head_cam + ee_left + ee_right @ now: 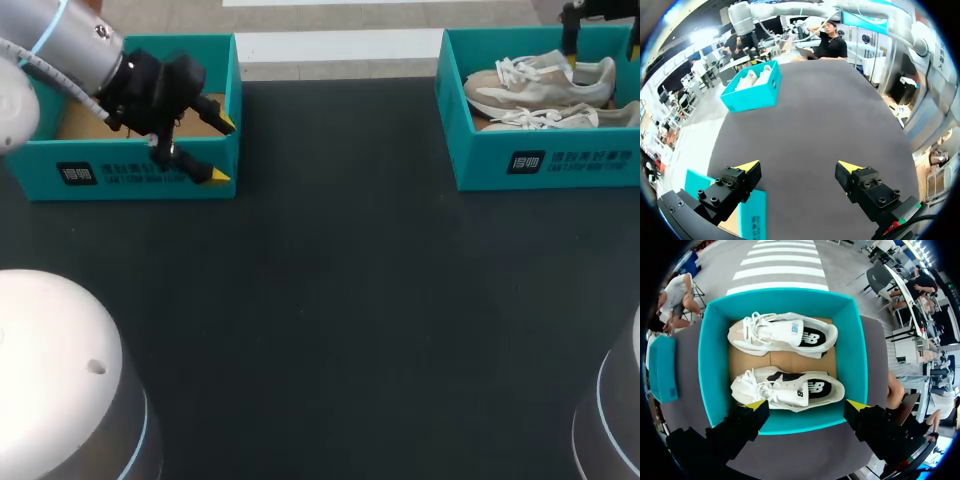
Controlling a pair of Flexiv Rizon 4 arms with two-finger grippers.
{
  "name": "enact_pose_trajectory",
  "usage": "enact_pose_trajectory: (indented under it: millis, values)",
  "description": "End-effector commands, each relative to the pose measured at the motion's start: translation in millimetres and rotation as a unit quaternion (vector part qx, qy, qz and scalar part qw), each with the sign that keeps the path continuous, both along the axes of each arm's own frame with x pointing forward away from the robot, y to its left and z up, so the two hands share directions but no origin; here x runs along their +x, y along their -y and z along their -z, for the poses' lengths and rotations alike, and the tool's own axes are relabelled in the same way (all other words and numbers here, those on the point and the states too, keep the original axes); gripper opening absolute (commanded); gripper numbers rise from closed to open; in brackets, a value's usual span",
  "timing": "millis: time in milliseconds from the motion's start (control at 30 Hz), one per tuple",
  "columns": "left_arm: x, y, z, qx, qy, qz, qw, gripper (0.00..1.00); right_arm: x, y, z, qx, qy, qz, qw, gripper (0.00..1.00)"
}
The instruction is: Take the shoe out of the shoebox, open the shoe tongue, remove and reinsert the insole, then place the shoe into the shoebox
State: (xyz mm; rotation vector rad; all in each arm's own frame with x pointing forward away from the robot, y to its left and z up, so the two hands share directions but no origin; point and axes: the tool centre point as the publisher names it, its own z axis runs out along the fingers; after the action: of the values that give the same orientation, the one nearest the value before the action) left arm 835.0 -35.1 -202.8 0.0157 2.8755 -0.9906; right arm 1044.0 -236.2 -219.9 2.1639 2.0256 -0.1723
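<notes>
As R end effector (808, 404) hovers, nearer shoe (790, 389) ahead

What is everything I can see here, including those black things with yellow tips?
table: one, black, under everything.
right shoebox: one, teal, at the table's far right.
shoes: two, white and beige, side by side on the brown cardboard floor of the right shoebox.
left shoebox: one, teal, at the table's far left; its brown floor shows, no shoe is seen, and it is partly hidden by the left arm.
left pincer: one, black with yellow tips, open, above the left shoebox's near right corner.
right pincer: one, black with yellow tips, open, above the right shoebox, holding nothing.
</notes>
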Motion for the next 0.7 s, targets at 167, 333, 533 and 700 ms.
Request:
enact_pose_trajectory:
  millis: [167, 333, 533, 700]
  values:
    - [0.2, -10.5, -6.5, 0.028, -0.127, -0.347, 0.929, 1.0, -82.4, -27.0, -22.0, 0.019, 0.043, -0.015, 0.999, 1.0]
    - [0.2, -10.5, -6.5, 0.028, -0.127, -0.347, 0.929, 1.0, -82.4, -27.0, -22.0, 0.019, 0.043, -0.015, 0.999, 1.0]
    - [0.2, -10.5, -6.5, 0.028, -0.127, -0.347, 0.929, 1.0, -82.4, -27.0, -22.0, 0.019, 0.043, -0.015, 0.999, 1.0]
    - [0.5, -19.5, 1.3, 0.054, -0.241, -0.44, 0.863, 1.0, -87.5, -32.8, -18.2, 0.037, 0.046, -0.027, 0.998, 1.0]
